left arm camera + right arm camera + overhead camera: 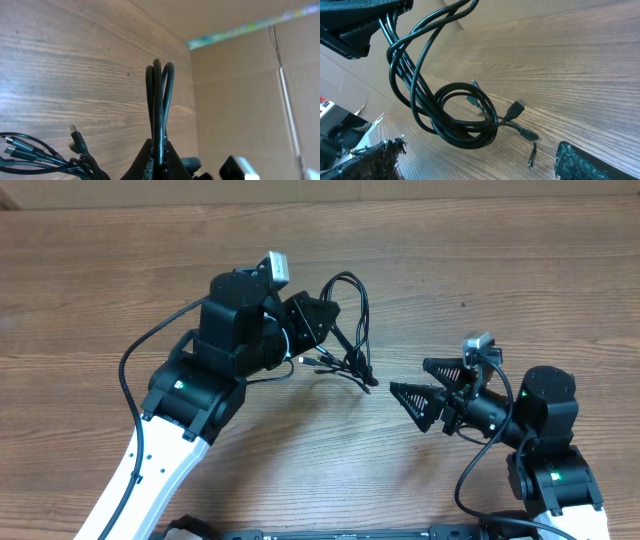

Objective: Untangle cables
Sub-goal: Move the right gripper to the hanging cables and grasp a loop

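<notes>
Cables [345, 330] in one black bunch, held up over the middle of the worktop [520, 270]. Pinched tight in the left jaws near the top, leaving loops and plugs hanging loose below. Right jaws wide open, empty, close beside, likely ready to pull one free. Probably two cables; three strands in the pinch; two arms.

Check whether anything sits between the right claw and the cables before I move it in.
Nothing visible does. The right claw is open and faces the cables, which hang from the shut left claw with their plug ends well above the table. Only bare wood lies between.
</notes>
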Robot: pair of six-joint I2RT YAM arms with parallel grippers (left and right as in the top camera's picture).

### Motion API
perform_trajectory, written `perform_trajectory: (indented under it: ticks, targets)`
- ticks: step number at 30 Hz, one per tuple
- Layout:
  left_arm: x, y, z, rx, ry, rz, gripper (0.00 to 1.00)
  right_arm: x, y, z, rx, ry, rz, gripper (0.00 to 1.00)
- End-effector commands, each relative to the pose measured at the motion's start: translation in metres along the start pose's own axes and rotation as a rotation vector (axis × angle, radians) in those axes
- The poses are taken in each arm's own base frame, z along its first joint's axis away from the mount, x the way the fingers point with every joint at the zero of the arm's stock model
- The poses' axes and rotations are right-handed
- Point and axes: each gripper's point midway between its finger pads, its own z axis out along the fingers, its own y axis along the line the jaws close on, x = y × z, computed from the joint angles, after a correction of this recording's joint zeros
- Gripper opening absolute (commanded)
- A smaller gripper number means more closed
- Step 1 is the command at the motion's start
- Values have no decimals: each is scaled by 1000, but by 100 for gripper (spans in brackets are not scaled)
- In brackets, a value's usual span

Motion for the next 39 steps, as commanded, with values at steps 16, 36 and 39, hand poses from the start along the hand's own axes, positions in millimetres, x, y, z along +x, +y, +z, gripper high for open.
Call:
perform_trajectory:
  ticks: [16, 36, 39]
  targets:
    - [-12, 6, -11, -48, -81, -364, 4, -22, 43, -4, -211, -39, -89, 100]
    - [-24, 13, -13, -109, -135, 112, 4, -59, 61, -12, -293, -117, 269, 100]
    - [-25, 4, -12, -70, -133, 121, 4, -57, 57, -9, -286, -106, 284, 100]
